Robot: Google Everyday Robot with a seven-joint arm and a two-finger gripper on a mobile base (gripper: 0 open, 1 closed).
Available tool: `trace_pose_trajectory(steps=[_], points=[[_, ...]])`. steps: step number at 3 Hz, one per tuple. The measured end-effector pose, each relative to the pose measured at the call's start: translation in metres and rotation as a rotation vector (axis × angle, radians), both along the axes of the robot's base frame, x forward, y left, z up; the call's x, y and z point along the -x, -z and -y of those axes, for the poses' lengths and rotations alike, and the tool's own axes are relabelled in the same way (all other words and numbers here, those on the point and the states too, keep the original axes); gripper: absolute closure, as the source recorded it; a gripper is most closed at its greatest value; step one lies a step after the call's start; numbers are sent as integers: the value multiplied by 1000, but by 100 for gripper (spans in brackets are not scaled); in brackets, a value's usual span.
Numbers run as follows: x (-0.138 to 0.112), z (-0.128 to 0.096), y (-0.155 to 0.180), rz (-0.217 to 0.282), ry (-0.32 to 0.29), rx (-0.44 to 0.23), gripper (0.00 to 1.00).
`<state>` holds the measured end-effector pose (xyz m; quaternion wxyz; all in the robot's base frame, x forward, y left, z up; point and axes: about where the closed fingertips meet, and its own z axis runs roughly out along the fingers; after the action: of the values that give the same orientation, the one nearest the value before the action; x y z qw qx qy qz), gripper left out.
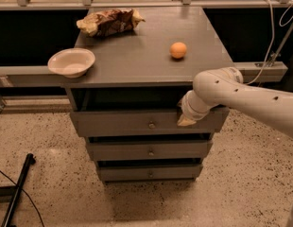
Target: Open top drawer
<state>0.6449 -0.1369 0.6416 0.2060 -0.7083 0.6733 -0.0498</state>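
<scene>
Smooth white arm, thick rounded tube, small dark dots along its shell, bulbous joint near the end, ringed white wrist, pale cream gripper at its tip, at the right part of the top drawer front

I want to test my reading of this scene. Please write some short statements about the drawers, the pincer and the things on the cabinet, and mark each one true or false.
1. The pincer is at the front of the top drawer, to the right of its knob. True.
2. The orange lies inside the bowl. False: it lies on the bare cabinet top, far to the right of the bowl.
3. The bowl stands at the left edge of the cabinet top. True.
4. The crumpled bag lies on the floor beside the cabinet. False: it lies on the cabinet top, at the back.
</scene>
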Motion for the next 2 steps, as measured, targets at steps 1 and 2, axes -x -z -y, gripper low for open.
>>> trace_pose_trajectory(steps=[1, 2], points=[[11, -3, -9, 11, -14, -1, 50], [11, -3, -10, 11, -15, -1, 32]])
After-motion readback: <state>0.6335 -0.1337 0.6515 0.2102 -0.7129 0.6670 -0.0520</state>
